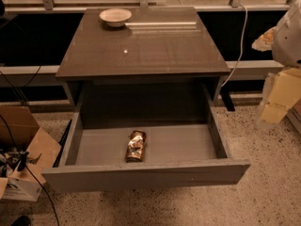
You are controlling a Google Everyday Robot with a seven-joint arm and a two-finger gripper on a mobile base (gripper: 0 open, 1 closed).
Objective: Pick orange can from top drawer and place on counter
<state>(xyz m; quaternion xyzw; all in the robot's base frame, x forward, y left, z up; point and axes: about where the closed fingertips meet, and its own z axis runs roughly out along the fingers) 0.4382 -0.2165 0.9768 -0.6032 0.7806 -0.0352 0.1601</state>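
In the pulled-out top drawer (181,145), near its front panel, the orange can (136,146) lies on its side, its long axis running front to back and the far end leaning slightly right. The pincer (278,98) hangs off to the right of the bench (141,46) — spread wide open.

**A:** quick count, what've we got here?
**B:** one orange can (136,146) in one open top drawer (146,173), one white bowl (115,17) on the one surface (155,51), one cardboard box (21,140), one claw (277,102) over at the right edge
**A:** just one can?
**B:** yep, just one
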